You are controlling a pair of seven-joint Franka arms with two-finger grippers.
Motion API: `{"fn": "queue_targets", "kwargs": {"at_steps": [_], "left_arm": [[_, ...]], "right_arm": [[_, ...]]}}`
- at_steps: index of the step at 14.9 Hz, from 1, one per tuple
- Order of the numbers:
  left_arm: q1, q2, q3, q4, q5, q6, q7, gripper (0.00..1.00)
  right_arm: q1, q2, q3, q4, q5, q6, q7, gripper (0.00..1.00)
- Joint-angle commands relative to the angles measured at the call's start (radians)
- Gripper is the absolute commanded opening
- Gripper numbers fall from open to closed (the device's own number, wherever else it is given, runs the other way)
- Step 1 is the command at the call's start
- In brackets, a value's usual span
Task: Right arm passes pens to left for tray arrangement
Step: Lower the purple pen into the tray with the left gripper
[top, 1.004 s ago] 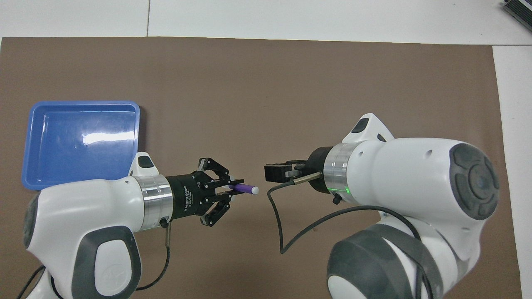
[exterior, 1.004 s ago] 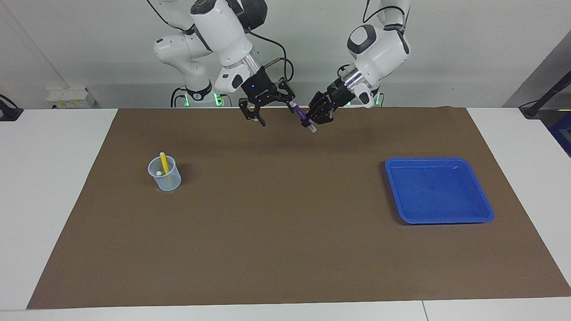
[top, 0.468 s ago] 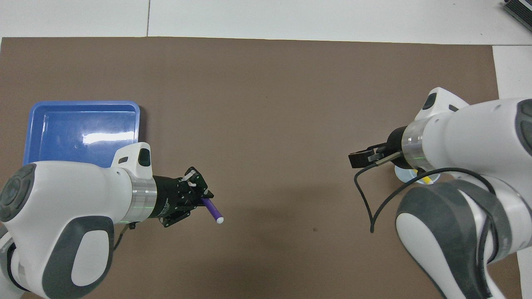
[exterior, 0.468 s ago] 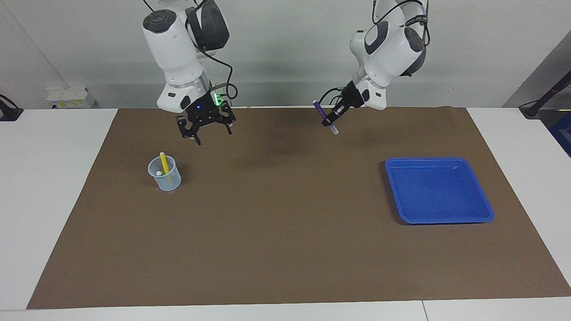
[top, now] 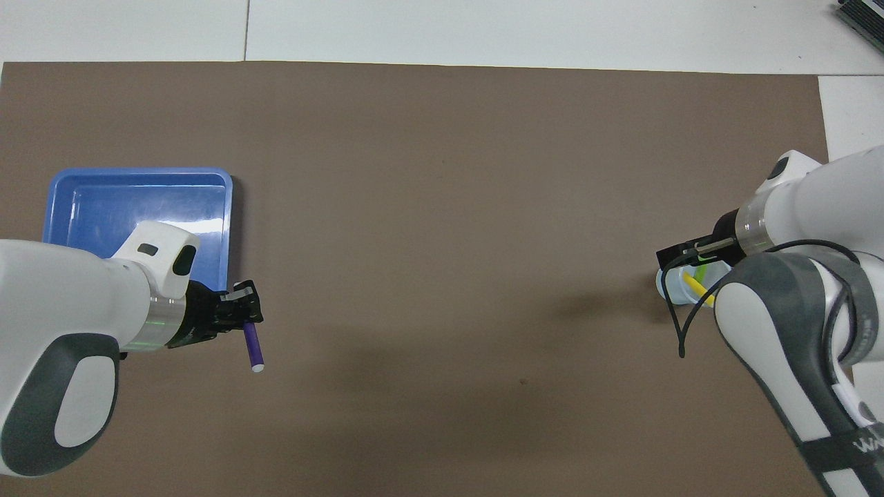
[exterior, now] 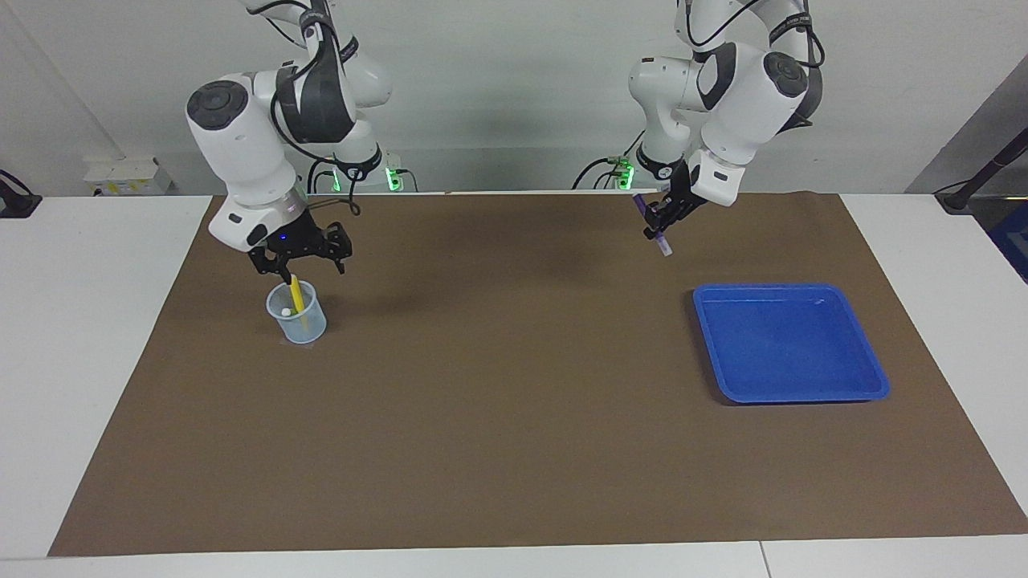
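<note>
My left gripper [exterior: 657, 226] is shut on the purple pen [exterior: 639, 205], which hangs tilted with its pale end down. In the overhead view the left gripper [top: 243, 319] and purple pen [top: 253, 347] are over the mat, beside a corner of the blue tray [top: 138, 172]. The tray [exterior: 791, 289] holds nothing. My right gripper [exterior: 301, 263], with its blue light showing, hangs open just above the clear cup [exterior: 309, 325]. A yellow pen [exterior: 295, 294] stands in the cup, its top close to one finger. The overhead view also shows a green pen [top: 700, 273] in the cup [top: 666, 286].
A brown mat [exterior: 514, 417] covers most of the white table. The cup stands toward the right arm's end, the tray toward the left arm's end. A dark cable [top: 680, 331] loops down from the right wrist.
The two grippers, close together at mid-table a second ago, have drawn apart. The left carried the purple pen toward the tray; the right swung over to the cup and lowered.
</note>
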Motion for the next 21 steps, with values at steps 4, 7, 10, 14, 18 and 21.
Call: {"fn": "queue_targets", "kwargs": {"at_steps": [4, 7, 10, 14, 18, 21], "left_arm": [[0.157, 0.052, -0.007, 0.019, 0.135, -0.015, 0.358, 0.00], [0.204, 0.132, -0.007, 0.064, 0.138, -0.004, 0.441, 0.00], [0.218, 0.228, -0.008, 0.136, 0.178, 0.010, 0.464, 0.00], [0.220, 0.339, -0.007, 0.155, 0.181, 0.125, 0.464, 0.00], [0.223, 0.445, -0.007, 0.203, 0.204, 0.205, 0.464, 0.00], [0.241, 0.483, -0.007, 0.221, 0.205, 0.237, 0.464, 0.00]], "right_arm": [[-0.069, 0.102, 0.015, 0.022, -0.118, 0.069, -0.012, 0.85], [-0.094, 0.133, 0.015, 0.020, -0.118, 0.072, -0.015, 0.77], [-0.113, 0.136, 0.015, 0.011, -0.118, 0.077, -0.016, 0.66], [-0.118, 0.150, 0.016, 0.008, -0.106, 0.074, -0.010, 0.62], [-0.117, 0.150, 0.016, 0.008, -0.101, 0.059, -0.006, 0.42], [-0.117, 0.148, 0.016, 0.003, -0.101, 0.051, -0.006, 0.17]]}}
